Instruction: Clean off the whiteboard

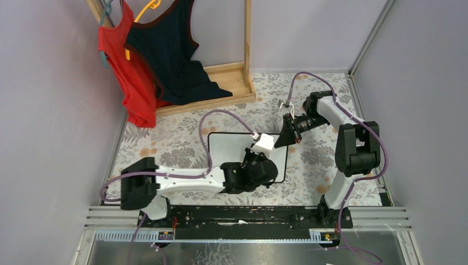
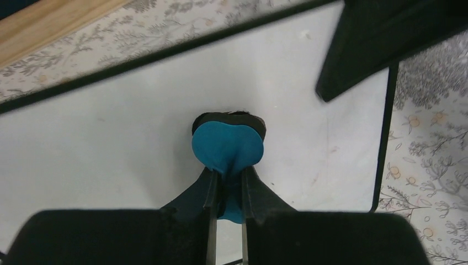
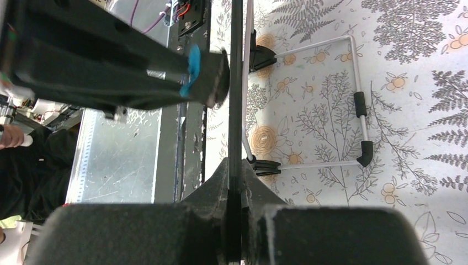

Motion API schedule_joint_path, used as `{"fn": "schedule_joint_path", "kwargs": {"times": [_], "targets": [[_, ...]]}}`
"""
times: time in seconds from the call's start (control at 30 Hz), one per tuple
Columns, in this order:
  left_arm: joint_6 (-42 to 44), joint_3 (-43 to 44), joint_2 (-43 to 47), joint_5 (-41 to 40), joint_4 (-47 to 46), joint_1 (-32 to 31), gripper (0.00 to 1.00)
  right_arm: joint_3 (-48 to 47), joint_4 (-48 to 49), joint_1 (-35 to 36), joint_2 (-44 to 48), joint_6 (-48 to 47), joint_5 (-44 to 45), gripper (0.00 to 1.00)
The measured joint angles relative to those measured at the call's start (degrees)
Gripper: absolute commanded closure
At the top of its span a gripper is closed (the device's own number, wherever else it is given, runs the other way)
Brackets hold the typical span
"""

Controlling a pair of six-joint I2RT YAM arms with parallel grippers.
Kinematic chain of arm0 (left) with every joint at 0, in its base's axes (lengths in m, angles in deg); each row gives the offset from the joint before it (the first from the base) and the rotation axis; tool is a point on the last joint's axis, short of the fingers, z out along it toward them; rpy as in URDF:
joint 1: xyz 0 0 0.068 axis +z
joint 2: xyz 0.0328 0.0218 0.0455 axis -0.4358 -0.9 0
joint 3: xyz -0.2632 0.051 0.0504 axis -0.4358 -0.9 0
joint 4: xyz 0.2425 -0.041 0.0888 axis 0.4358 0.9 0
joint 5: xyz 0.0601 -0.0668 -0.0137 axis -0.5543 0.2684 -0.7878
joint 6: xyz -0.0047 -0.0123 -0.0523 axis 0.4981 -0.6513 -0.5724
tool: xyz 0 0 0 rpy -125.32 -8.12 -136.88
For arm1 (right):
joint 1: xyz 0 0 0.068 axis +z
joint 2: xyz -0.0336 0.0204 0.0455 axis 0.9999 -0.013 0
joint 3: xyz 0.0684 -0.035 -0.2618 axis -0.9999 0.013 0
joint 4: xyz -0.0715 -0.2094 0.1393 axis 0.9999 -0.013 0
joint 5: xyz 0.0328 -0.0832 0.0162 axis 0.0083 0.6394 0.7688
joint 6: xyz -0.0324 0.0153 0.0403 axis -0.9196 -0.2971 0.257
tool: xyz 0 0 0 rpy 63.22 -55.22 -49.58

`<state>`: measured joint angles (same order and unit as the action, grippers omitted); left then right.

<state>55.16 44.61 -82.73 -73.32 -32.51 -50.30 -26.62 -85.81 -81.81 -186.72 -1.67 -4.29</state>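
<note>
Seen from above, the whiteboard [image 1: 229, 148] is held above the flowered table [image 1: 165, 144]; at my left wrist, my left gripper [image 2: 227, 183] clenches a blue eraser [image 2: 227, 144] against its face; at my right wrist, my right gripper [image 3: 236, 185] clamps its edge.

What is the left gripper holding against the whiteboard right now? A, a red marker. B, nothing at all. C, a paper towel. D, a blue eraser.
D: the left gripper is shut on a blue eraser set against the whiteboard.
</note>
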Motion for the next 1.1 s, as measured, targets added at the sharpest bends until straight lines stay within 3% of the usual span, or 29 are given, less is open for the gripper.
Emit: {"fn": "schedule_joint_path", "kwargs": {"times": [0.57,0.8,1.1], "targets": [[-6.67,-1.18,19.26,-8.74,15.98,1.64,1.00,0.00,-0.66,0.72,-0.13,-0.39,0.02,1.00],[-10.49,-4.46,22.73,-11.82,22.10,6.49,1.00,0.00,-0.68,0.72,-0.13,-0.39,0.04,1.00],[-7.48,-13.68,29.59,-8.11,19.76,17.55,1.00,0.00,-0.68,0.72,-0.13,-0.39,0.04,1.00]]}}
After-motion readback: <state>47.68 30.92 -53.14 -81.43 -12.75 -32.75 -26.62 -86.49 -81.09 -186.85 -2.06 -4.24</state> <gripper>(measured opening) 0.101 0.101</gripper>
